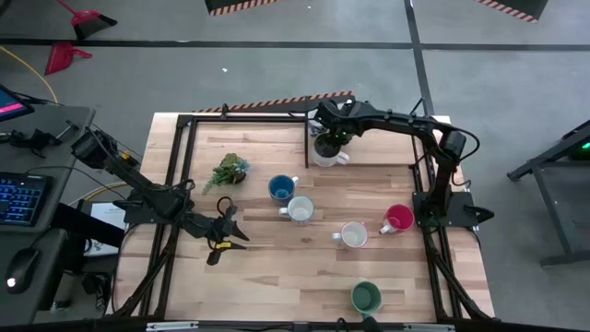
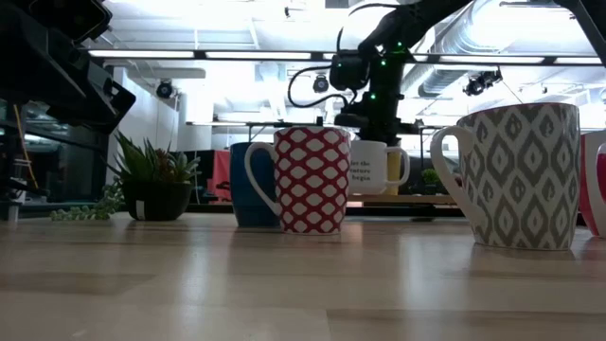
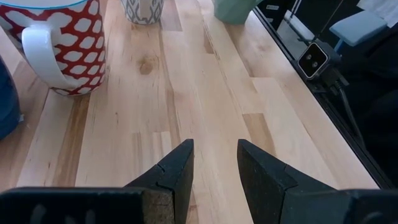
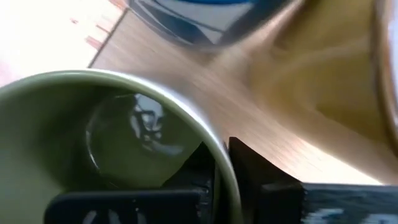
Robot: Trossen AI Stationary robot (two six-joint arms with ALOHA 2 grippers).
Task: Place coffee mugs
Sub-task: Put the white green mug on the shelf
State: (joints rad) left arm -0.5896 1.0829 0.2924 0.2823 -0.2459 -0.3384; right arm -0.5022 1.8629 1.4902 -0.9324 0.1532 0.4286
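Observation:
A cream coffee mug with dark lettering [image 2: 372,168] is at the table's far side, under my right gripper [image 1: 329,140], which is shut on its rim. Several other mugs stand on their bases mid-table. They are a blue one [image 1: 281,188], a red-patterned one [image 2: 311,180], a grey-patterned one [image 2: 521,175], a red one [image 1: 398,219] and a green one [image 1: 366,296] near the front edge. My left gripper [image 3: 214,165] hovers open over bare wood at the near left, with nothing between its fingers. My right gripper holds the cream mug by its rim [image 4: 219,163], one finger inside the cup and one finger [image 4: 258,180] outside the wall. The fingers come steeply from above. The mug hangs upright, and in the low view its base seems just clear of the tabletop.
A small potted plant [image 1: 229,171] stands at the far left of the tabletop. A black frame [image 1: 184,166] runs along the table's sides. Bare wood lies at the table's near left [image 1: 277,277], in front of my left gripper.

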